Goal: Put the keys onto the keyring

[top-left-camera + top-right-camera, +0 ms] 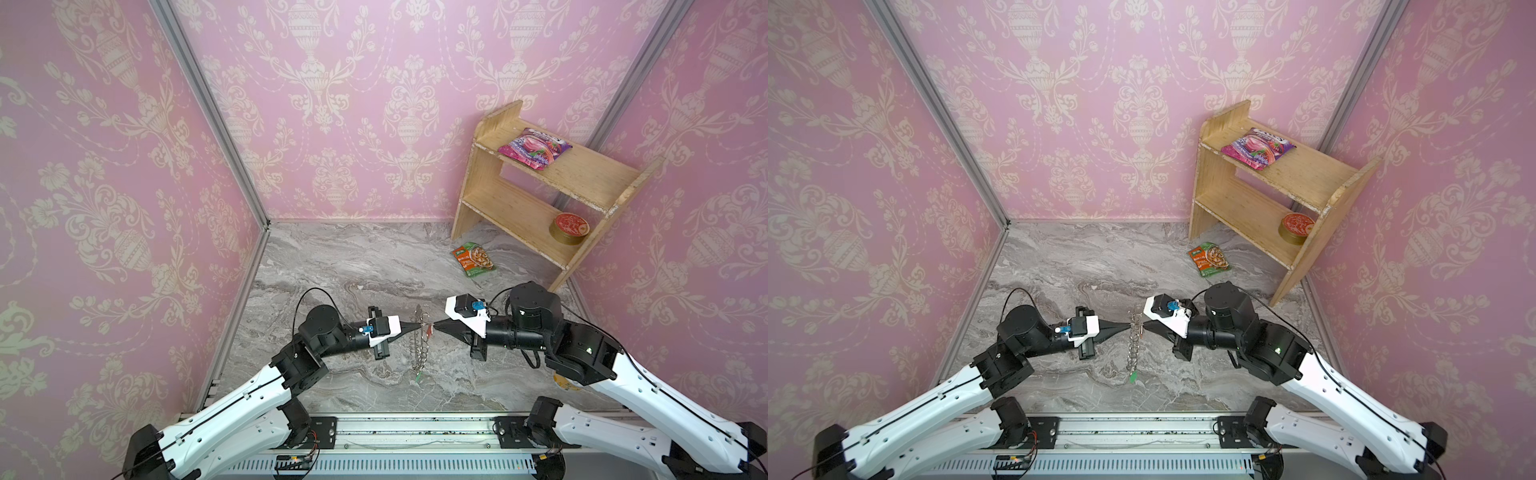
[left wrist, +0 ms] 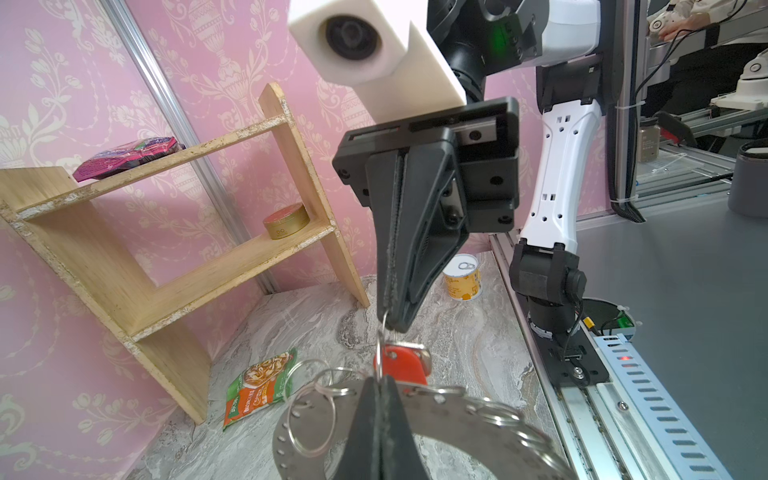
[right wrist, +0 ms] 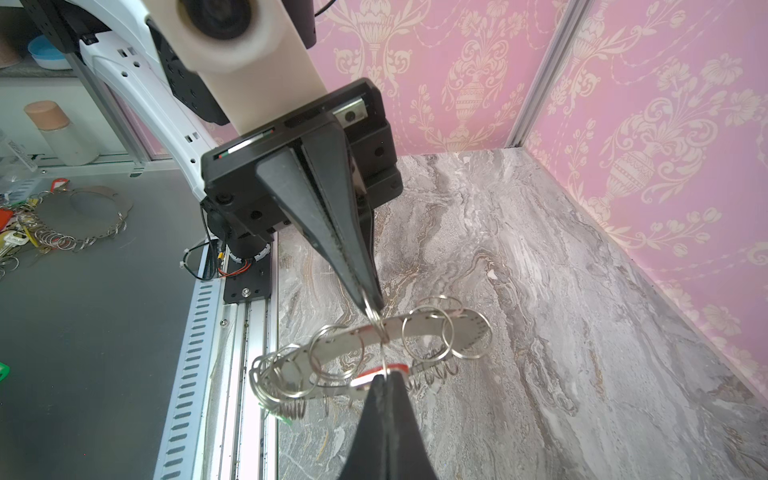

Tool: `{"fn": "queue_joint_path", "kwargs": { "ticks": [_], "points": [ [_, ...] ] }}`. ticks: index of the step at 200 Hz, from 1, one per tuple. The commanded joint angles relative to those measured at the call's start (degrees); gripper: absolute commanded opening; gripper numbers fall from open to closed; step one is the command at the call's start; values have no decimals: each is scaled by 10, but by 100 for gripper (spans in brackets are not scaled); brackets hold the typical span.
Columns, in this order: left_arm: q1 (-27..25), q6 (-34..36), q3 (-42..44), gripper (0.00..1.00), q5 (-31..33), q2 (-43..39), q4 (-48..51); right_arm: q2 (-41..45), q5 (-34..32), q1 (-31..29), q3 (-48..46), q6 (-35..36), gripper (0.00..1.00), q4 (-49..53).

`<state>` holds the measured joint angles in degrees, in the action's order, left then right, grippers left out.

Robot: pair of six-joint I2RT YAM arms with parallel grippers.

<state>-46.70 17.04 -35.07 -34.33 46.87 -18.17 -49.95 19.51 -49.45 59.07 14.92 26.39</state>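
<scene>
**Both tools clenched at the keyring, mid-desk**

In both top views the keyring [image 1: 417, 353] appeared edge-on near the middle of the marble desk [image 1: 332, 266], running from 12 to 6 o'clock. The left tool [image 1: 414, 328] reached in from 9 o'clock, its jaws clenched on one of the small wire loops at the keyring's rim. The right tool [image 1: 435, 326] came from 3 o'clock, tip almost against the left one, and was clamped on a thin wire ring, with the red-tagged key [image 2: 401, 361] just beside its tip. Whether that ring already ran through the loop could not be told. The green-tagged key [image 1: 417, 376] dangled at the keyring's 6 o'clock end. An orange-green packet [image 1: 473, 259] lay well apart toward 1 o'clock, just beside the wooden shelf [image 1: 540, 195].
</scene>
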Motion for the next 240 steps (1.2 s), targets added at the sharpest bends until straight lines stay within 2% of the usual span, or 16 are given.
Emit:
{"fn": "queue_joint_path", "kwargs": {
  "ticks": [1, 157, 240],
  "points": [
    [-5, 5, 1, 0, 0, -9, -14, 8, -11, 5, -4, -9, 0, 3],
    [-8, -2, -3, 0, -21, -6, -10, -1, -16, 4, 5, -6, 0, 2],
    [-9, 7, -1, 0, -3, -12, -5, 3, -9, 5, 5, -7, 0, 5]
  ]
}}
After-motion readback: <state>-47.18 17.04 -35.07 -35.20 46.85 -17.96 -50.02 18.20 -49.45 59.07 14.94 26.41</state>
